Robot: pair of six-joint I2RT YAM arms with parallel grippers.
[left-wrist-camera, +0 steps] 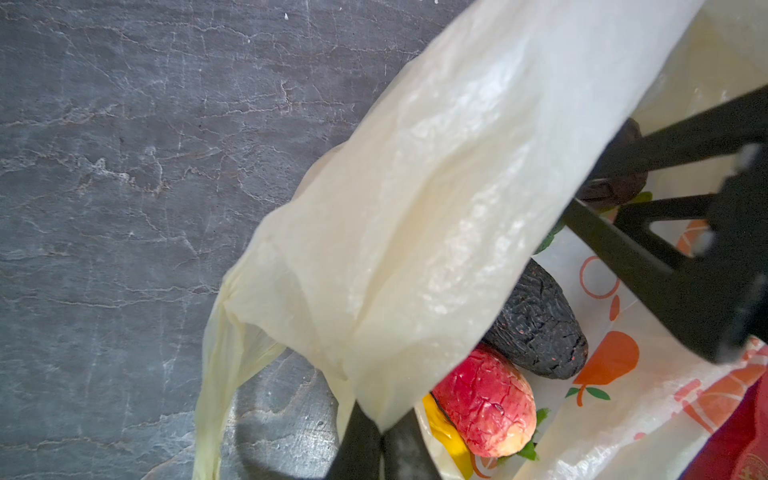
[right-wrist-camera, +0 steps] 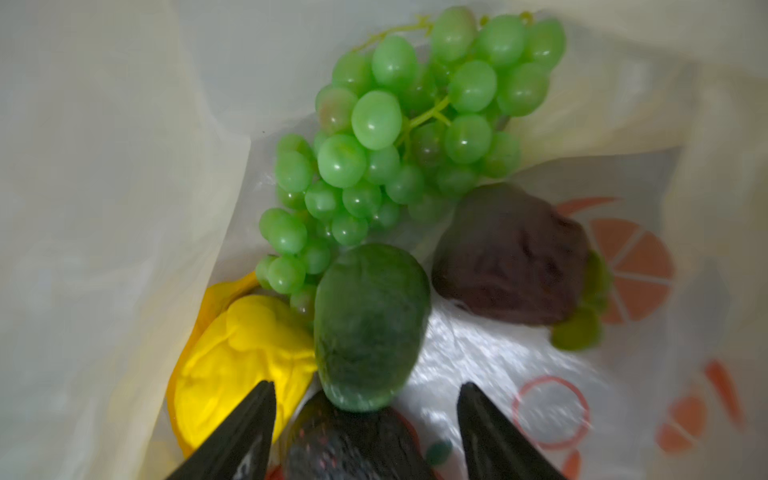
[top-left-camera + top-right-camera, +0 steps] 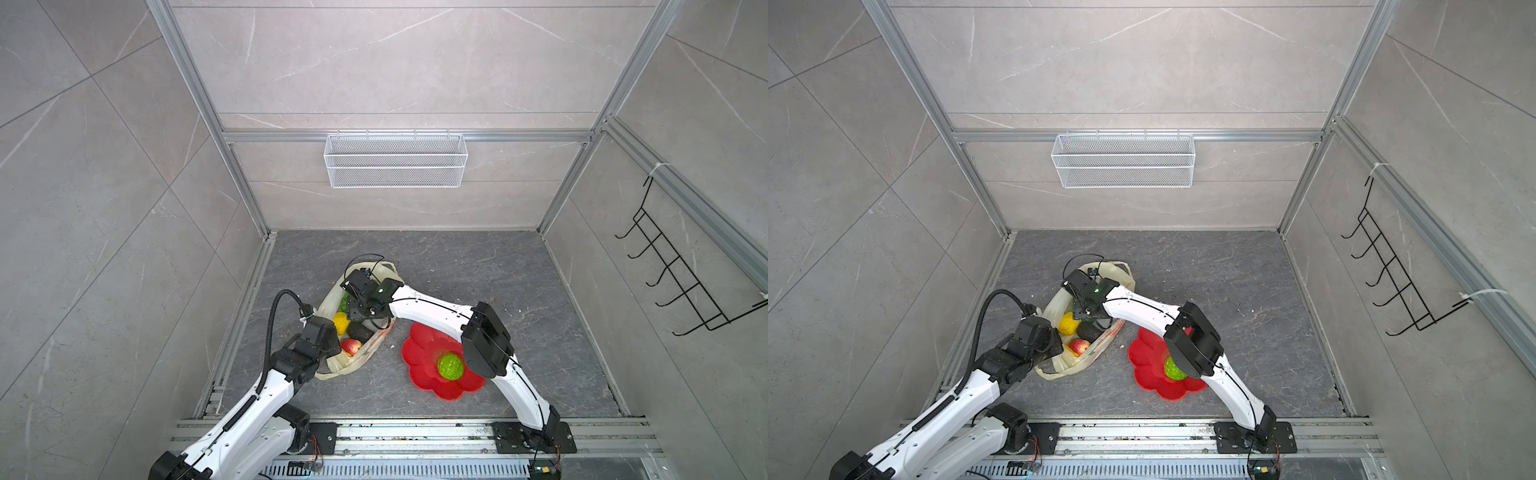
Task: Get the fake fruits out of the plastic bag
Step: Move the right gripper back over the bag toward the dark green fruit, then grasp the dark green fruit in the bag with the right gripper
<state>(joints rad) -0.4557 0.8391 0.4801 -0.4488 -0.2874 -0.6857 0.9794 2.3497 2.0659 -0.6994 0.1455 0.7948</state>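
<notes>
The cream plastic bag (image 3: pixel 326 305) (image 3: pixel 1054 305) lies open on the dark floor. My left gripper (image 1: pixel 382 419) is shut on the bag's upper rim (image 1: pixel 436 216) and holds it up. My right gripper (image 2: pixel 365 386) is open inside the bag, its jaws either side of a black avocado (image 2: pixel 357 449) and not touching it. Beyond it lie a green avocado (image 2: pixel 370 328), a green grape bunch (image 2: pixel 399 137), a yellow lemon (image 2: pixel 241 353) and a dark purple fruit (image 2: pixel 511 257). A red-and-yellow fruit (image 1: pixel 486 403) lies near the left gripper. The bumpy green ball (image 3: pixel 451 366) sits on the red plate (image 3: pixel 419 353).
The right arm's elbow (image 3: pixel 486 345) hangs over the red plate. A white wire basket (image 3: pixel 395 160) hangs on the back wall and a black hook rack (image 3: pixel 681 274) on the right wall. Aluminium rails (image 3: pixel 415 432) run along the front edge.
</notes>
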